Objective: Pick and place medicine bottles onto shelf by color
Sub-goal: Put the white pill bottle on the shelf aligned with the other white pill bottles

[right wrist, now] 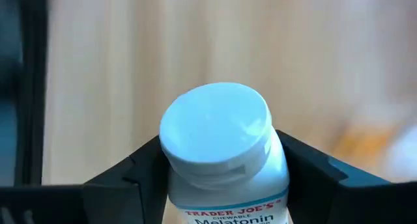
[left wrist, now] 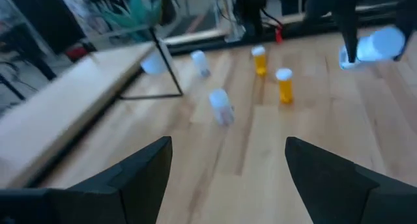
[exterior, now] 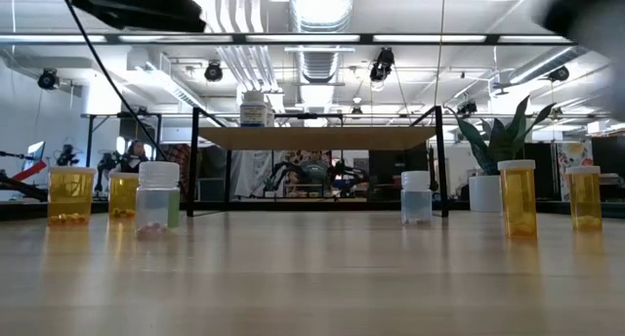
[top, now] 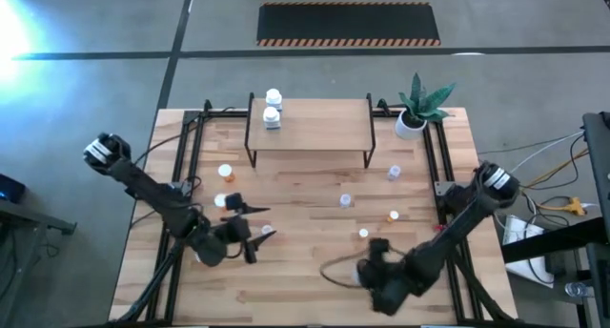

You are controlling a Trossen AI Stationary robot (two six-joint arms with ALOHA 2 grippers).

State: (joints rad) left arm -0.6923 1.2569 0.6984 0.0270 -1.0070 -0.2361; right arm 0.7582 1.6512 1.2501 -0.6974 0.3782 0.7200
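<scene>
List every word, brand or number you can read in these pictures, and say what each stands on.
"TRADER JOE'S": label of the white bottle between the right gripper's fingers.
"CHEWABLE": small print below it.
"Melatonin": the next line, cut off by the picture's edge.
Labels on the shelf bottles: too small to read.

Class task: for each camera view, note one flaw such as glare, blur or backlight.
High view: bright glare in the top-left corner. Low view: ceiling lights backlight the shelf, darkening it. Left wrist view: background smeared by blur. Right wrist view: white bottle sharp, table behind out of focus.
</scene>
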